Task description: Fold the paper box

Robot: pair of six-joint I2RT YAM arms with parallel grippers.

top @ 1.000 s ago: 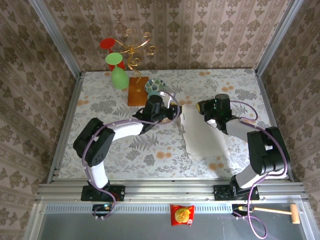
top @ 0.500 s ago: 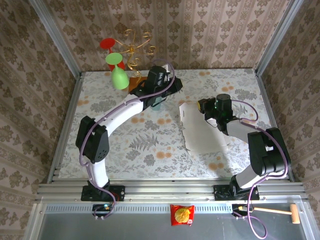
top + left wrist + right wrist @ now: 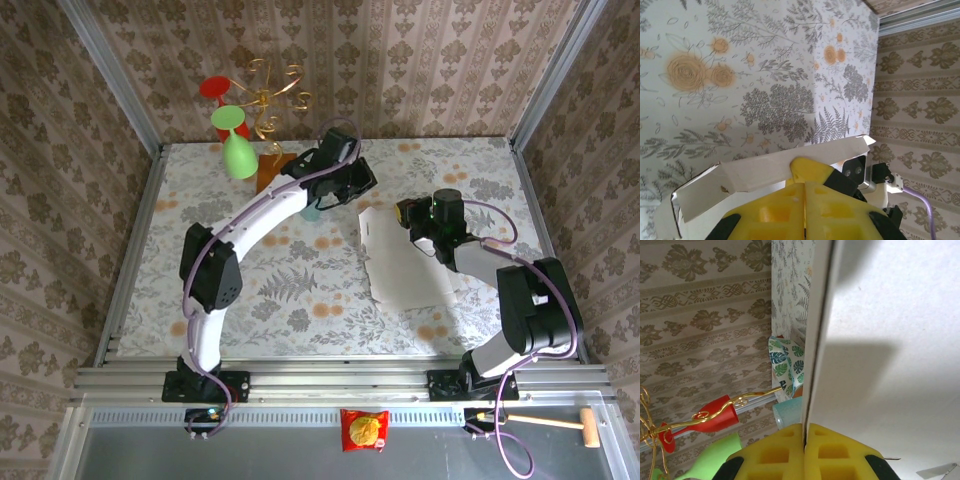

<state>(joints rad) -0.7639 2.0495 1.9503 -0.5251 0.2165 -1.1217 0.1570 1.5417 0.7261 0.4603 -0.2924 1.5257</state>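
Change since one second ago: the left arm has swung off the left edge of the paper box and stretched toward the back of the desk. The left end effector now sits at upper centre of the overhead view, just up and left of the box's upper-left corner. The right arm has kept its pose.

Left end effector: yellow fingers pressed together, nothing seen between them. A raised flap of the box crosses the lower part of the wrist view just beyond the tips. Contact: cannot tell.

Right end effector: pinching the box's upper edge. In its wrist view the thin cardboard edge runs down into the seam of the closed fingers.

Box position: right of centre in the overhead view, mostly flat on the desk, upper edge lifted.

Teal cup: just left of the left end effector, partly under the arm. Brown wooden board and green glass: upper left.
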